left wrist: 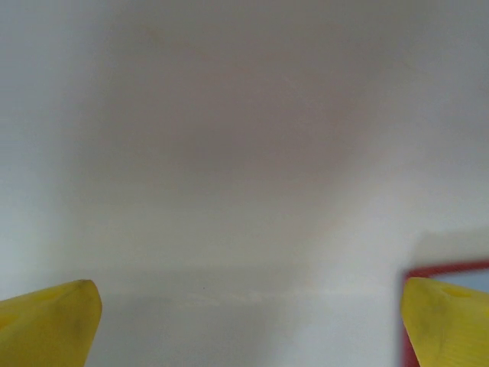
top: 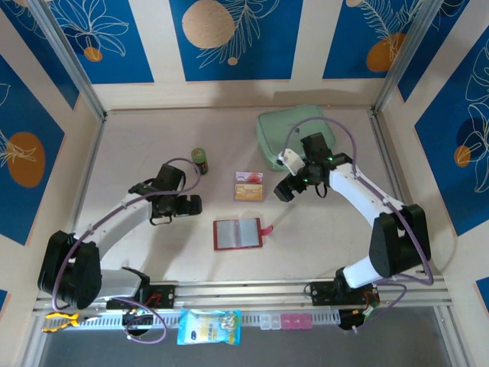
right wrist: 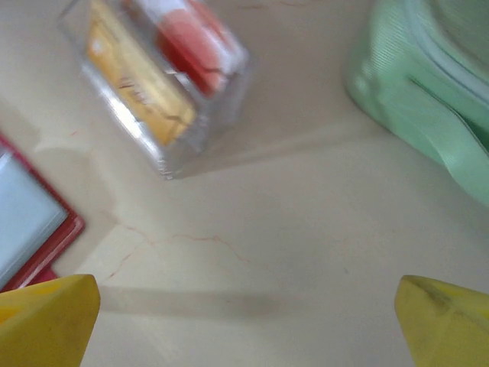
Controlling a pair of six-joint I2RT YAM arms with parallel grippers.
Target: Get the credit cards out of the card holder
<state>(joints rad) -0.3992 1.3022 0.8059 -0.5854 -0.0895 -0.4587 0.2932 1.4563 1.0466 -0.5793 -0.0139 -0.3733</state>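
The red card holder [top: 237, 233] lies open on the table between the arms, its clear sleeves facing up and its pink tab to the right. The credit cards [top: 248, 186] lie apart from it, farther back. In the right wrist view they are a yellow-orange card and a white-and-red card [right wrist: 164, 73], seemingly within clear plastic. My left gripper [top: 192, 205] hangs open left of the holder; its wrist view shows the holder's red edge [left wrist: 451, 269] beside the right fingertip [left wrist: 443, 321]. My right gripper [top: 284, 189] is open and empty, right of the cards and over bare table [right wrist: 244, 321].
A mint-green pouch [top: 294, 138] lies at the back right, close behind my right wrist, and is also seen as the pouch [right wrist: 428, 99] in the right wrist view. A small green bottle [top: 200, 160] stands behind my left gripper. A blue snack packet [top: 208, 326] sits on the front rail.
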